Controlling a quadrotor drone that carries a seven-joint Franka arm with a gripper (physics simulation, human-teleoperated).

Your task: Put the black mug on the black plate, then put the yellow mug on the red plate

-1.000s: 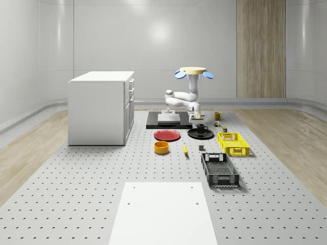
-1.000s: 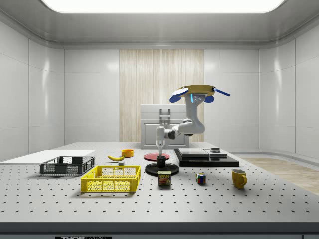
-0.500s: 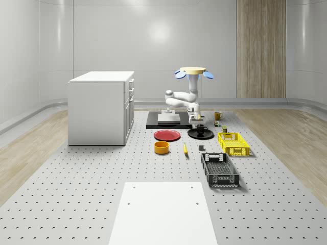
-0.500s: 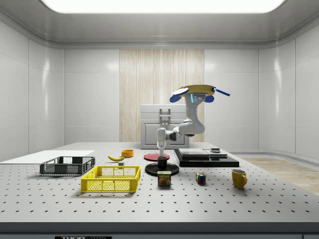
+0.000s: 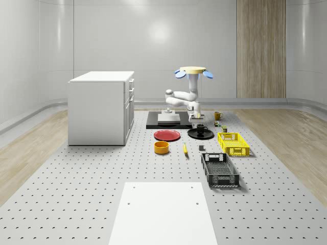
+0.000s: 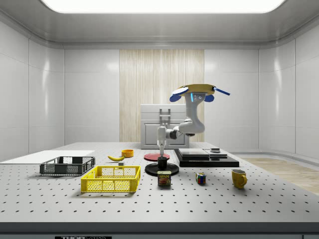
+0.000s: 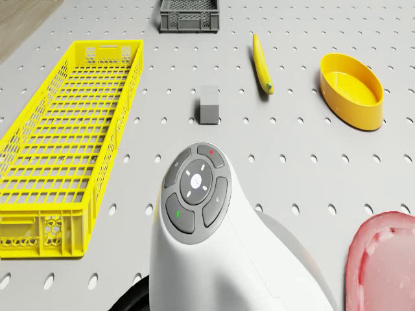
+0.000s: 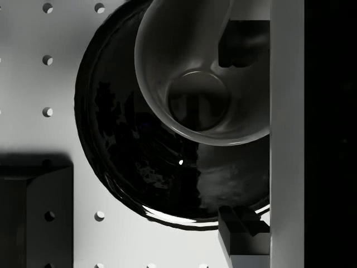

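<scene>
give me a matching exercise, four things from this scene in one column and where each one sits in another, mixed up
Things:
1. black mug
2. yellow mug
3. banana
4. grey crate

Places:
A. between the yellow bowl and the small grey block
B. standing on the black plate, under the hand
C. alone at the side view's right, past the Rubik's cube
D. nearest the camera in the whole-scene view, in front of the yellow crate

Pairs: 1-B, 2-C, 3-A, 4-D
</scene>
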